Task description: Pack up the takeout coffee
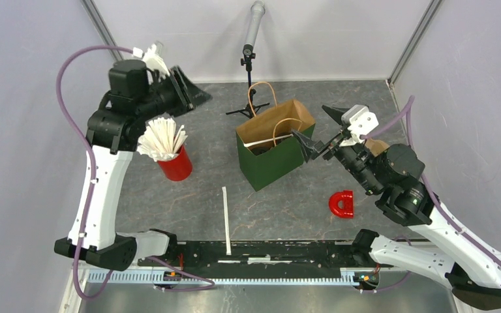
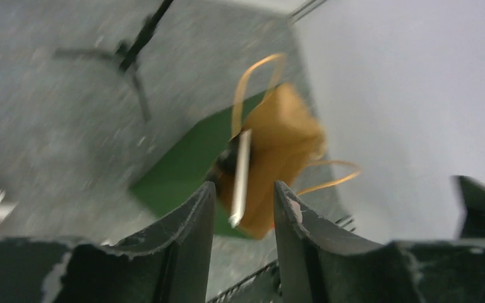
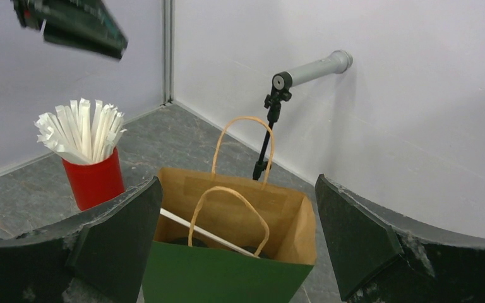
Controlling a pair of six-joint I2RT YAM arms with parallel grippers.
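Paper-walled takeout coffee is sitting in green bag, probably light and crushable, wanting gentle grip under lid; left gripper part-open, right gripper wide, both empty.

I see a paper bag, matt green outside, brown inside. The red cup looks smooth and glossy; the table is matt grey.

The green bag gapes upward, but its looped handles and a slanting white stick partly bar the mouth. A tripod stand crowds 12 o'clock, the right gripper 3 o'clock, a red cup 9 o'clock; 6 o'clock looks passable.
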